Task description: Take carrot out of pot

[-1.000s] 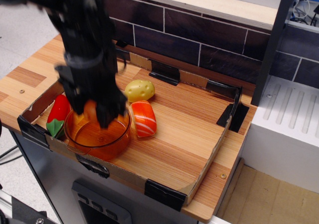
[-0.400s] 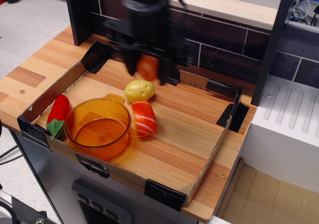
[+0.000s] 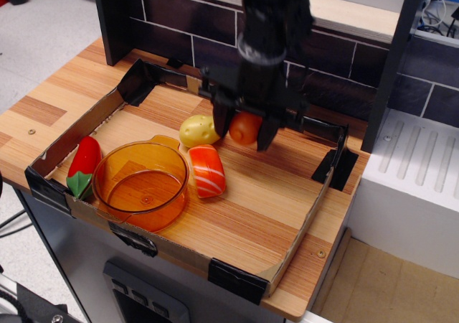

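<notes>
The amber transparent pot (image 3: 141,184) stands at the front left of the cardboard tray, with nothing in it. My black gripper (image 3: 245,130) is shut on the small orange carrot (image 3: 245,126) and holds it above the tray's middle, right of the potato and well clear of the pot. The fingers (image 3: 267,129) flank the carrot on both sides, hiding part of it.
A yellow potato (image 3: 200,130) and a striped salmon piece (image 3: 206,170) lie just right of the pot. A red pepper (image 3: 83,162) with green stem lies left of it. The cardboard tray wall (image 3: 319,194) rings the board. A dark brick wall stands behind.
The gripper lifted the carrot out of the pot, carried it up and back, then right; it now hangs lower, right of the potato. The pot stayed in place.
</notes>
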### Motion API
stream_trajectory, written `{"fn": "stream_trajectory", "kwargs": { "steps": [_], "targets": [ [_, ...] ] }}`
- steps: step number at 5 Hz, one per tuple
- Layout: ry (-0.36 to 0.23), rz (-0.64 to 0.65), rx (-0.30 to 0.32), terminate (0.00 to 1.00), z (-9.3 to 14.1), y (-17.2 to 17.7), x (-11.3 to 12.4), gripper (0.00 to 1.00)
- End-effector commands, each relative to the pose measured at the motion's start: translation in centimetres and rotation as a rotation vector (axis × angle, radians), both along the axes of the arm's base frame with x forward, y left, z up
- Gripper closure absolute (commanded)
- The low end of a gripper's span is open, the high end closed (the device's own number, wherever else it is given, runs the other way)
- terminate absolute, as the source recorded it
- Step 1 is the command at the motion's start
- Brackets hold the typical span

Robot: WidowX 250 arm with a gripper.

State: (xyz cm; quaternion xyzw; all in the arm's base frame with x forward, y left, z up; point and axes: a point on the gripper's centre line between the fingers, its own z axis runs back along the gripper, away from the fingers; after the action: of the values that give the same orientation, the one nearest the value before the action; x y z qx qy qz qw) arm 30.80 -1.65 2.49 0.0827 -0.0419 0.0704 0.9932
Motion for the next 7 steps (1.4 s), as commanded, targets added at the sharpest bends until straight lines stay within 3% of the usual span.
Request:
{"fn": "stream_trajectory", "kwargs": {
  "steps": [1, 4, 5, 6, 7],
  "targets": [
    [-0.049, 0.022, -0.001, 0.00, -0.3, 0.0, 1.4, 0.00],
    [-0.078, 0.059, -0.059, 0.00, 2.9, -0.3, 1.7, 0.00],
    [-0.109, 0.088, -0.058, 0.00, 6.4, 0.4, 2.0, 0.00],
    [-0.179, 0.129, -0.044, 0.00, 10.0, 1.1, 1.7, 0.00],
    [-0.184, 0.147, -0.053, 0.00, 11.8, 1.7, 1.6, 0.00]
  ]
}}
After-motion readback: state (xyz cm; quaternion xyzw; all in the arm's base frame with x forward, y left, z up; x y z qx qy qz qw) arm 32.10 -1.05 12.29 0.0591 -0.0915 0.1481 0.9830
